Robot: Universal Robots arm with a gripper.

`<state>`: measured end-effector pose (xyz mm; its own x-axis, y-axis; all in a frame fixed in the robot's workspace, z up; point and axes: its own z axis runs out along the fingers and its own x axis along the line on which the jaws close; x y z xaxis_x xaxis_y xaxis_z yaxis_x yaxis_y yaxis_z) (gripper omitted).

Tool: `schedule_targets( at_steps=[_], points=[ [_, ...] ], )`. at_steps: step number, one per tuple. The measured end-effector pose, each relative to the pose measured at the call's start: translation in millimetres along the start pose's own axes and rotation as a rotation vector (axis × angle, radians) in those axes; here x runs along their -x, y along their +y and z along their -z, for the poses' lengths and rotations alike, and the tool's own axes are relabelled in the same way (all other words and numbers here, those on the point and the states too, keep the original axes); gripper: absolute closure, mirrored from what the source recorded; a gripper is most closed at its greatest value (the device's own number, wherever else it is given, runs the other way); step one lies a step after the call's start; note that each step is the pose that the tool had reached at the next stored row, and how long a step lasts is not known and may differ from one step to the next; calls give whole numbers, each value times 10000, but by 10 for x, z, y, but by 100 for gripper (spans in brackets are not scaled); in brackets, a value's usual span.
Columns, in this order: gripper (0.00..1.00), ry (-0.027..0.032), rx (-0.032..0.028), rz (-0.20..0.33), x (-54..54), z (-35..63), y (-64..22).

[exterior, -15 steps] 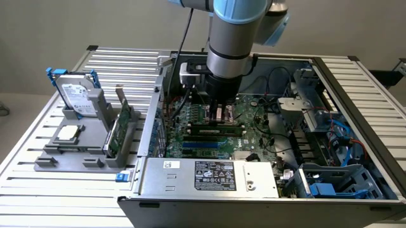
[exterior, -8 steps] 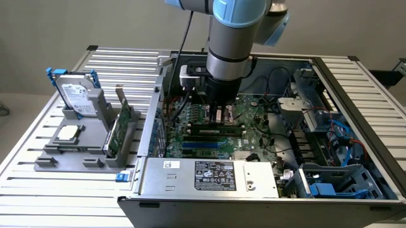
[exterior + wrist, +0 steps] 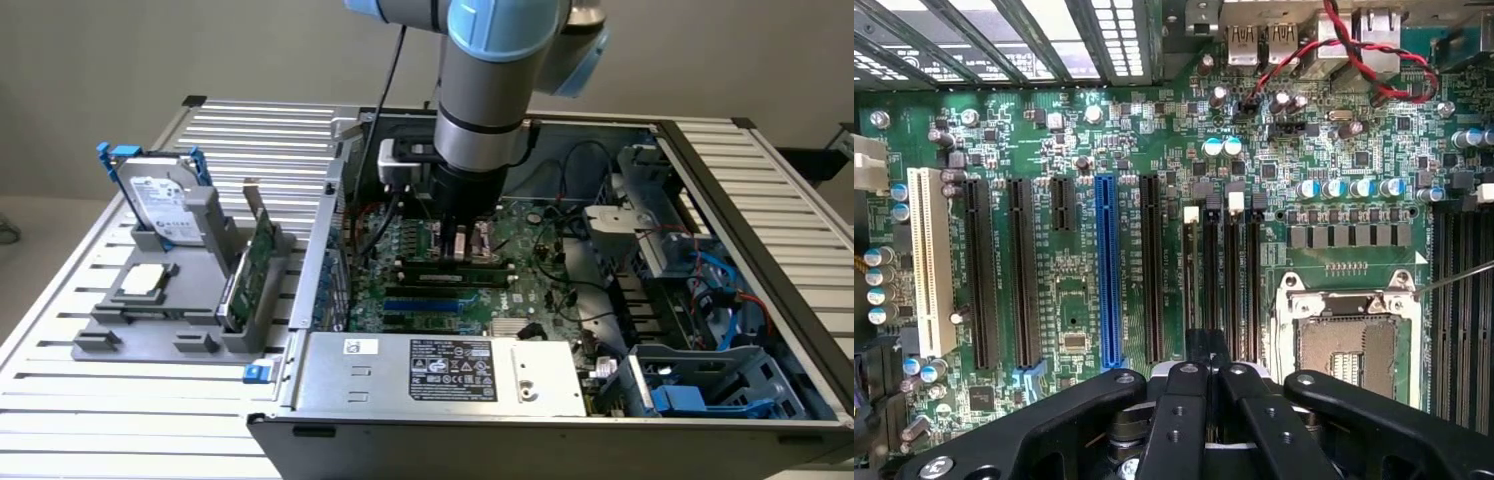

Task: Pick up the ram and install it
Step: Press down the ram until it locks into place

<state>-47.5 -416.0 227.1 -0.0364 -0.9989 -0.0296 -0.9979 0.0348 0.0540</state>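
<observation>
Black 2-finger gripper (image 3: 1204, 365) closed, pressing down over the long black memory slots (image 3: 1222, 265), likely seating the slim dark green ram stick (image 3: 451, 270). The ram stands upright in a slot on the green motherboard (image 3: 534, 290) inside the open grey computer case (image 3: 441, 385).

From the exterior view the light is even and soft, bright across the ribbed silver metal counter (image 3: 267, 130), whose slats shine pale toward its far edge and near-left corner. Inside the open grey computer case (image 3: 400, 400) it turns dimmer; my arm throws a shadow over the green motherboard (image 3: 534, 290) beneath it. The blue arm joint (image 3: 514, 30) carries a broad soft highlight.

Through my wrist camera the board is sharp and evenly lit. The metal grille (image 3: 1034, 40) beyond the board's edge glares almost white. My black hand (image 3: 1206, 400) sits close and dark, slightly soft. The silver processor socket frame (image 3: 1349, 310) glints mildly.
</observation>
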Motion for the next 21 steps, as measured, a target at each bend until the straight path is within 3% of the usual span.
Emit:
schedule_targets(
  at_steps=[4, 7, 12, 21],
  points=[
    [89, 13, 48, -2, 1, 131, 6],
    [89, 14, 55, -2, 1, 140, -23],
    [89, 16, 120, -4, 3, 169, -171],
    [89, 16, 122, -4, 1, 171, -176]
  ],
)
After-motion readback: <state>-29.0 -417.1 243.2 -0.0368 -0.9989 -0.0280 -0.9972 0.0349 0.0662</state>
